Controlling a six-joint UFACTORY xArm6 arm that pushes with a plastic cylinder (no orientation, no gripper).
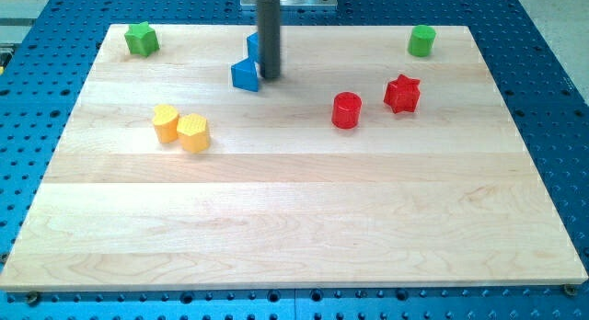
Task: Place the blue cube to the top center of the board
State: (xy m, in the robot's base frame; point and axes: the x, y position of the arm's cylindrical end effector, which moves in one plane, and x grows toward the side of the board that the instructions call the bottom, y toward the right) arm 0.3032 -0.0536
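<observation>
My tip [269, 76] rests on the wooden board [294, 219] near the view's top centre, at the end of the dark rod. A blue cube [251, 46] stands just behind the rod on its left side, mostly hidden by it. A second blue block [245, 74], wedge-like in shape, lies right next to the tip on its left; whether they touch is unclear.
A green star-like block [142, 39] sits at the top left corner and a green cylinder [421, 40] at the top right. A red cylinder [346, 109] and red star [402, 93] lie right of centre. Two yellow blocks [180, 127] touch at the left.
</observation>
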